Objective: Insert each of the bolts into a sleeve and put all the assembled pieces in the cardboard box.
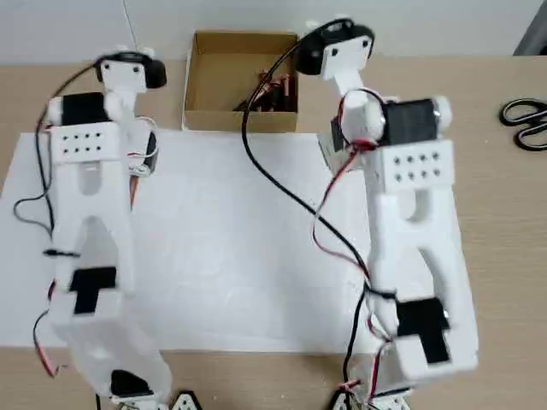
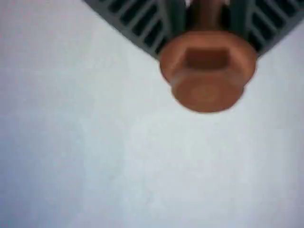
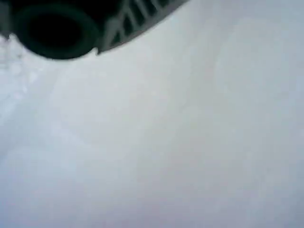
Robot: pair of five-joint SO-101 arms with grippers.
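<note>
An orange-brown bolt (image 2: 207,71) shows its hexagonal head close over the white sheet, its shank clamped between ribbed grey fingers (image 2: 135,23); my left gripper (image 2: 207,16) is shut on it. In the high view that gripper (image 1: 144,158) hangs at the sheet's far left, near the cardboard box (image 1: 202,85). A black sleeve (image 3: 54,31) sits end-on against a ribbed finger (image 3: 137,16), with my right gripper (image 3: 61,19) shut on it. That gripper (image 1: 335,147) is low over the sheet's far right. Several assembled pieces (image 1: 273,90) lie in the box's right half.
A large white sheet (image 1: 231,248) covers the table between the two arms. Black scissors (image 1: 526,120) lie on the wooden table at the far right. A black cable (image 1: 273,184) and red wires trail across the sheet beside the right arm.
</note>
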